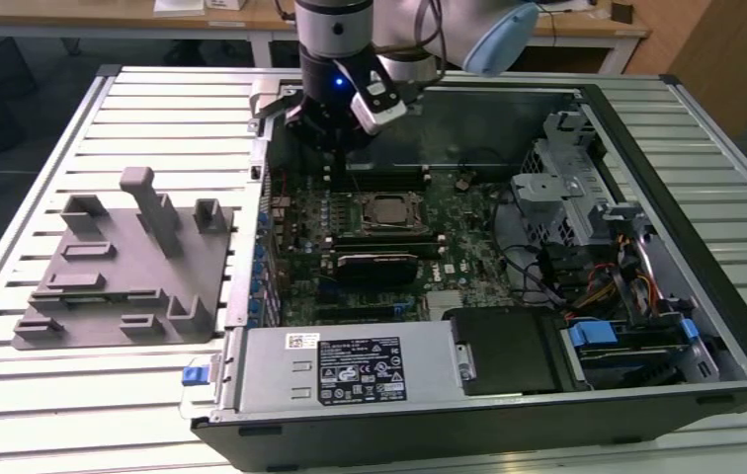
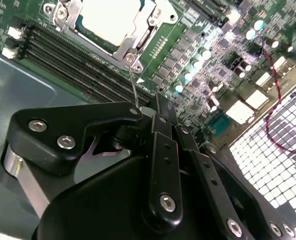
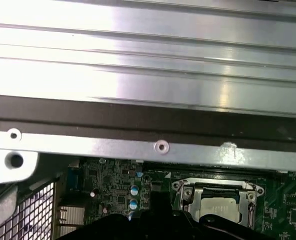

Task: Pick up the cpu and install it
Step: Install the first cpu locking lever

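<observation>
The small flat square cpu [image 1: 385,211] with its pale silvery metal top lies in the metal-framed socket [image 1: 385,229] on the green motherboard [image 1: 459,232] of the open black computer case [image 1: 690,286], which lies on its side on the ribbed silvery metal desk [image 1: 31,395]. In both wrist views the chip [image 2: 109,19] [image 3: 219,209] sits flat inside the socket frame.

The black gripper [image 1: 325,133] hangs over the far edge of the board in the exterior view, just beyond the cpu and apart from it, holding the end of the socket's thin metal lever. In the second wrist view its fingers [image 2: 164,112] appear drawn close together, though the linkage hides their tips.

A grey plastic fixture with upright posts [image 1: 124,262] stands on the desk to the exterior view's left of the case.
</observation>
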`<state>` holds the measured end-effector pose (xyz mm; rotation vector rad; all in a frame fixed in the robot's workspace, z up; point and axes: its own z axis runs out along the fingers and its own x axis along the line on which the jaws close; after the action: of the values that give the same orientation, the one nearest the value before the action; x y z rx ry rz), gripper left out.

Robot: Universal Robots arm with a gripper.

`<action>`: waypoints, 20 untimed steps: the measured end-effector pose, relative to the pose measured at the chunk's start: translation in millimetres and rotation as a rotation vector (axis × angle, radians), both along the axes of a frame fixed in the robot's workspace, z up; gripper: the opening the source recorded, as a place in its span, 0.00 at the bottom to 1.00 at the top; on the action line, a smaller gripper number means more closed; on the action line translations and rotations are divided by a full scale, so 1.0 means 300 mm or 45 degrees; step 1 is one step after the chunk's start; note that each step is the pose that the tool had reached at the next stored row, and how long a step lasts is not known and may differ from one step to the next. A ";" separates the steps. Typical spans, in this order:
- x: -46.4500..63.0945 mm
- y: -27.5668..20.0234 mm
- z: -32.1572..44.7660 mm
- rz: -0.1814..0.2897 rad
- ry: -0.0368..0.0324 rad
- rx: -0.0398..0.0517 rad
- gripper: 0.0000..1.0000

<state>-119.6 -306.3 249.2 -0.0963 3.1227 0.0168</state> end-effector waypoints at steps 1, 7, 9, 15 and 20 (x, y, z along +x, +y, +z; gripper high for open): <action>0.000 0.003 0.000 0.000 0.0001 0.000 0.11; 0.006 0.006 0.000 0.001 0.0001 0.000 0.11; 0.009 0.005 0.000 0.001 0.0001 0.000 0.11; 0.013 0.006 0.000 0.001 0.0003 0.000 0.11; 0.027 0.006 0.000 0.001 0.0001 0.000 0.11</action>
<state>-111.6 -304.6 249.2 -0.0978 3.1228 0.0168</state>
